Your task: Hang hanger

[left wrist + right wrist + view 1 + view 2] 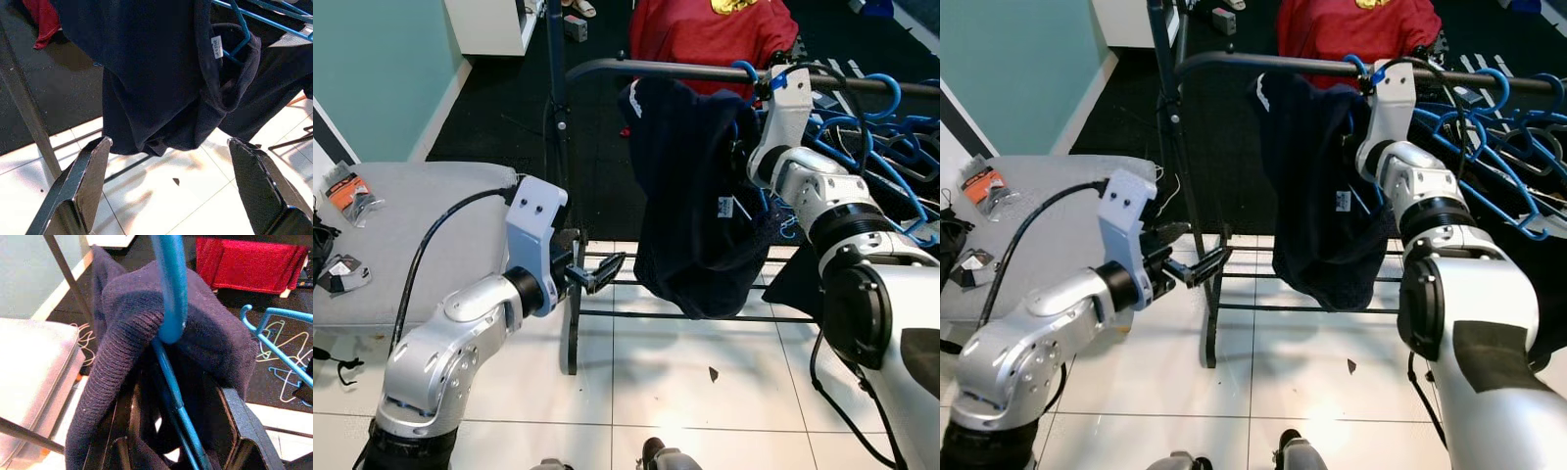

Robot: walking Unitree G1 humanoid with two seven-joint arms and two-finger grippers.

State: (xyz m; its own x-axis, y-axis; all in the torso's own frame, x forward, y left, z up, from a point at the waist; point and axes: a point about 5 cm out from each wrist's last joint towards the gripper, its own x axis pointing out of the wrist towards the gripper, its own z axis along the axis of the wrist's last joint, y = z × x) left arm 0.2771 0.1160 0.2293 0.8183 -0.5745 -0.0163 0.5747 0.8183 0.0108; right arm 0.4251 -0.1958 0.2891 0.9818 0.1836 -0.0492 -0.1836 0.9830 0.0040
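The blue plastic hanger, carrying a dark navy knitted sweater, sits with its hook over the dark metal bar of the clothes rack, just left of the other hangers. The right wrist view shows what the head views cannot: the hanger's thick neck rising out of the sweater's ribbed collar, a thin blue arm of it running down between the right gripper's two black fingers, which stand apart on either side of the bunched knit. Whether they actually press on hanger or cloth cannot be told from that picture. In the head views the right arm is raised high, forearm reaching up to the bar, its white wrist housing just below the hook and the gripper buried in the sweater's shoulder.

The left wrist view gives the garment from below: its lower folds, a small white label inside the neck and the blue hanger arm beside it, all hanging clear above the white tiled floor. The left gripper is held low and forward, elbow bent, fingers spread wide with nothing between them, just short of the sweater's hem.

More blue plastic hangers crowd the bar's right end. A red cloth lies behind the rack, and a grey cushioned surface stands at the left.
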